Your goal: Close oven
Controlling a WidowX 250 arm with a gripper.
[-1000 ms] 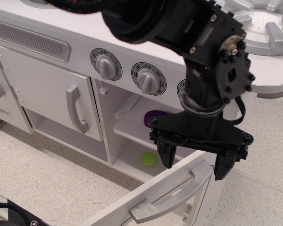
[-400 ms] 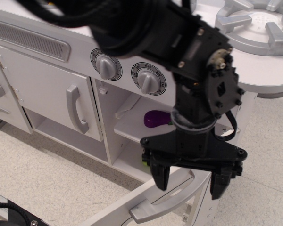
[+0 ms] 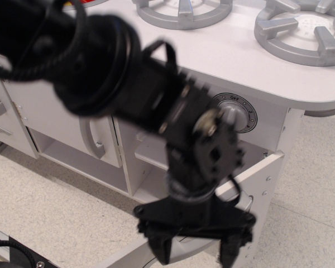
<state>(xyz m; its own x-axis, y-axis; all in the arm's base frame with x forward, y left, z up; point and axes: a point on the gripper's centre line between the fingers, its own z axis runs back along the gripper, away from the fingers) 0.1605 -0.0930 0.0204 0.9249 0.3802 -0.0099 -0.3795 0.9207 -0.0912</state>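
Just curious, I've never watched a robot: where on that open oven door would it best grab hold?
Probably the grey bar handle along the oven door's outer face, approached from above. The gripper now hides it, jaws spread and pointing down.

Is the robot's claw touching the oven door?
Cannot tell. The only view shows the end effector low in front of the oven door, but blur and its own body hide whether they meet.
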